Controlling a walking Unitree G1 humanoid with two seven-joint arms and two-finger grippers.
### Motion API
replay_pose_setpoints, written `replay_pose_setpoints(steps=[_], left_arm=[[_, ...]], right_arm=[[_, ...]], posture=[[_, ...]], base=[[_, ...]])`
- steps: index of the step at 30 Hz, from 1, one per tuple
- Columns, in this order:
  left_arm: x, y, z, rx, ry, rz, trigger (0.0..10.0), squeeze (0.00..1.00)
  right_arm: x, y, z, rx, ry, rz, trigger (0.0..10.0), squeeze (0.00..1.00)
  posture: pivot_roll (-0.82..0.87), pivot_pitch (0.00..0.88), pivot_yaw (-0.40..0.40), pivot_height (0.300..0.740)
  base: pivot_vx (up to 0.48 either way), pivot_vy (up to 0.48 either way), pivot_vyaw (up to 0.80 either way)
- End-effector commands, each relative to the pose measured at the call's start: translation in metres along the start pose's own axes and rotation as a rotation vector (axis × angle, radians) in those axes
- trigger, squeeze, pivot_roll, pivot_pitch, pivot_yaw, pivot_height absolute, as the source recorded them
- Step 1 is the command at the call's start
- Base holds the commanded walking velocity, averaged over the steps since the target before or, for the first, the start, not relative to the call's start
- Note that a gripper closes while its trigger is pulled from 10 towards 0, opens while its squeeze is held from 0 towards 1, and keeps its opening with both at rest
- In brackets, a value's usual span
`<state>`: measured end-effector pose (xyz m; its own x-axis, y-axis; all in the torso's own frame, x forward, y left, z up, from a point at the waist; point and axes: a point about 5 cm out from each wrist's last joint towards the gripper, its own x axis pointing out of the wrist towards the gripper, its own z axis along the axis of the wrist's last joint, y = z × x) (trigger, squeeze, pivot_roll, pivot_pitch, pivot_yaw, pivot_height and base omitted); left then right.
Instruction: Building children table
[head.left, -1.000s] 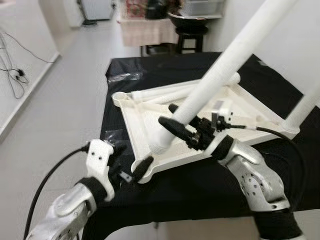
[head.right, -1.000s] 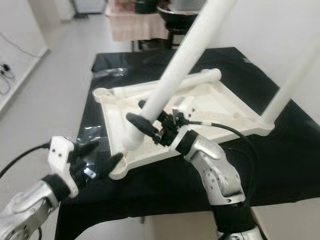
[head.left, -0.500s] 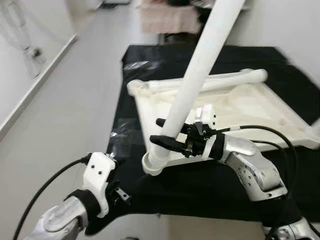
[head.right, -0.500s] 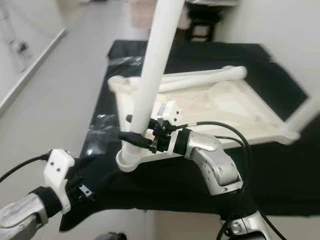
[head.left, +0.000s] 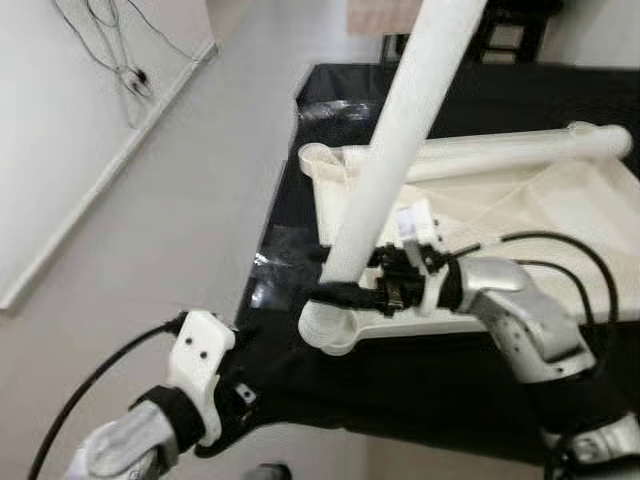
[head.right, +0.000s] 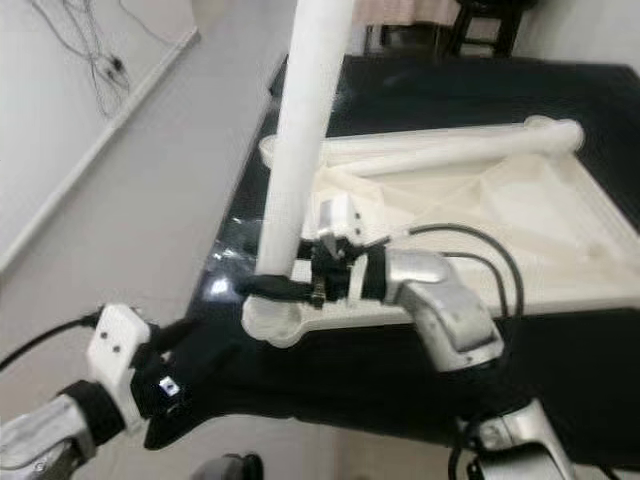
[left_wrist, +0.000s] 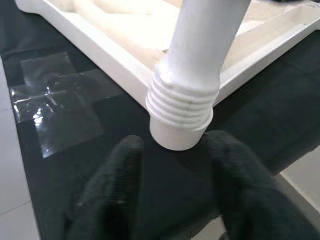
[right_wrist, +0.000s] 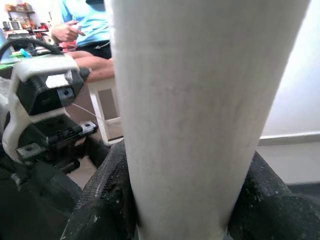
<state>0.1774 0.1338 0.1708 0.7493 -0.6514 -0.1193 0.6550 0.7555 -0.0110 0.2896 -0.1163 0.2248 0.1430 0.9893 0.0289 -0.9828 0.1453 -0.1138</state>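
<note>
Left wrist view: white table leg (left_wrist: 200, 65), ribbed base over tabletop (left_wrist: 100, 45) corner.

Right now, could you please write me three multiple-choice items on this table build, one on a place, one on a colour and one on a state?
1. Where is the upright white leg held over the upturned tabletop?
A. its near corner
B. its far corner
C. its middle

2. What colour is the cloth under the tabletop?
A. red
B. black
C. yellow

3. How is the right gripper?
A. open, hanging idle
B. shut on a cable
C. shut on the leg

Answers: 1 A, the leg's ribbed foot is held over the nearest corner socket; 2 B, the cloth is black throughout; 3 C, its fingers press against both sides of the leg.
</note>
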Motion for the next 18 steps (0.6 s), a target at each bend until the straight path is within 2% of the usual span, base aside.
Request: replay_pose_setpoints(steps=[1,10,18], left_arm=[[-0.001,-0.001,0.001,0.012,0.013,-0.025,0.0,0.00],[0.000,-0.001,0.000,0.016,0.017,-0.049,0.0,0.00],[0.001,-0.003,-0.004,-0.012,0.026,-0.093,0.0,0.00]], right_arm=[[-0.001,0.000,0.008,-0.013,-0.034,0.015,10.0,0.00],[-0.004,0.001,0.015,-0.037,-0.031,0.036,10.0,0.00],[0.002,0.012,0.012,-0.093,0.065,0.104,10.0,0.00]], posture=[[0.06,0.193,-0.014,0.740],[0.05,0.189,-0.010,0.740],[0.05,0.198,-0.012,0.740]], base=[[0.000,0.000,0.00],[0.000,0.000,0.00],[0.000,0.000,0.00]])
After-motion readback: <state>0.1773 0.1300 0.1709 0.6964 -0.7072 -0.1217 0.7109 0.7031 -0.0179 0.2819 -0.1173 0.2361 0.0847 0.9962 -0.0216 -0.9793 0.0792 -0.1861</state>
